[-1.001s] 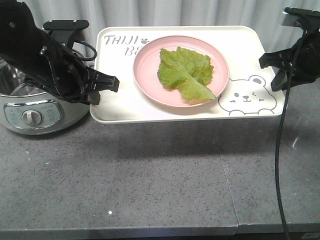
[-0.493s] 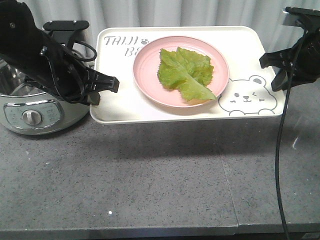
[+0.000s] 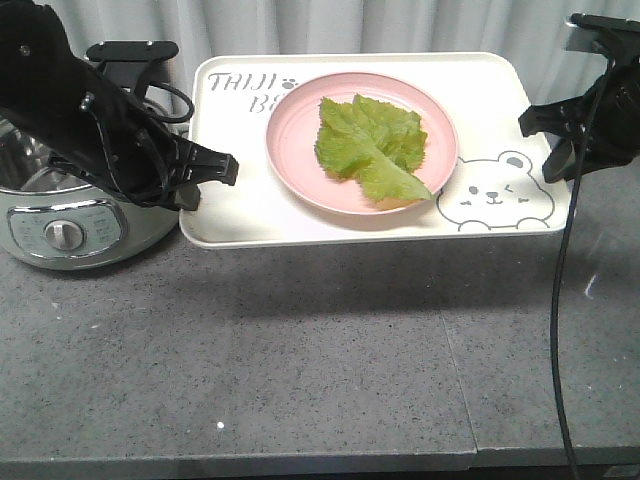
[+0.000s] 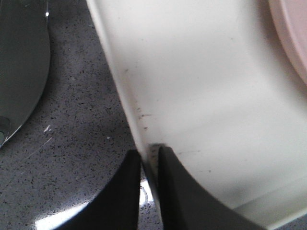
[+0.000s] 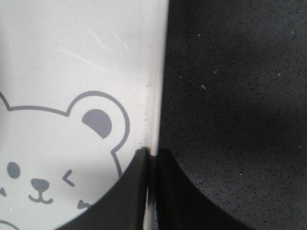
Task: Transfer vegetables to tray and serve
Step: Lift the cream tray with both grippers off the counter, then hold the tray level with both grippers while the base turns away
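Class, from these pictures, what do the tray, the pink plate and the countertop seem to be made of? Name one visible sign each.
The tray: probably plastic, cream, satin, printed bear, fine scuffs. The pink plate: plastic or glazed ceramic, cannot tell; soft sheen. The countertop: looks like speckled grey stone or composite, matt.

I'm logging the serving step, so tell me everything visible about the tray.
The tray is cream, plastic-looking, rectangular with rounded corners and raised rim, printed with lettering and a winking bear. It carries the pink plate of lettuce. The left gripper and right gripper pinch its opposite rims; its shadow suggests it hangs above the counter.
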Available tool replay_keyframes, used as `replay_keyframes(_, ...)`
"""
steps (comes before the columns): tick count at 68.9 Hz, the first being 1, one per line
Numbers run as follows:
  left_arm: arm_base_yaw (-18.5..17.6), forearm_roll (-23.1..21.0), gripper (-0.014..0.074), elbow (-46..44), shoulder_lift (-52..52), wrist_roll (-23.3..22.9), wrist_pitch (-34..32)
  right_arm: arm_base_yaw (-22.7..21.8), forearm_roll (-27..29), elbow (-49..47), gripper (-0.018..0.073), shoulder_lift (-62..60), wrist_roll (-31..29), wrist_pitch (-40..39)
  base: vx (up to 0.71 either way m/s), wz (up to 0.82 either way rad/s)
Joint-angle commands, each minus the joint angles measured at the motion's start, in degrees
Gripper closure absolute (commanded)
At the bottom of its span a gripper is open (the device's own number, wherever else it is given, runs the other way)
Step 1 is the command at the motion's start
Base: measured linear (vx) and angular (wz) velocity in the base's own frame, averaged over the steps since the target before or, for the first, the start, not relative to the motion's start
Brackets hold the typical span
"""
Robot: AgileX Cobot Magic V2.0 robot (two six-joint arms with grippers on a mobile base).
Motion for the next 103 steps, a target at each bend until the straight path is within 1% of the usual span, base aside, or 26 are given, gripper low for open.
replay_keyframes(1,-0.99,-1.3,0.0602,-1.69,-2.94,1.55,-3.26,0.1,2.08,-1.64,0.0565,-3.29,-0.74,0.71,0.0,0.0)
replay_keyframes(59,-0.99,-1.3,0.0602,-1.69,-2.94,1.55,-3.26,0.1,2.08,-1.64,0.0565,-3.29,-0.74,0.71,0.0,-0.02)
replay_keyframes(103,-0.99,-1.3,0.0602,-1.69,-2.94,1.55,-3.26,0.1,2.08,-1.64,0.0565,-3.29,-0.74,0.71,-0.02,-0.18)
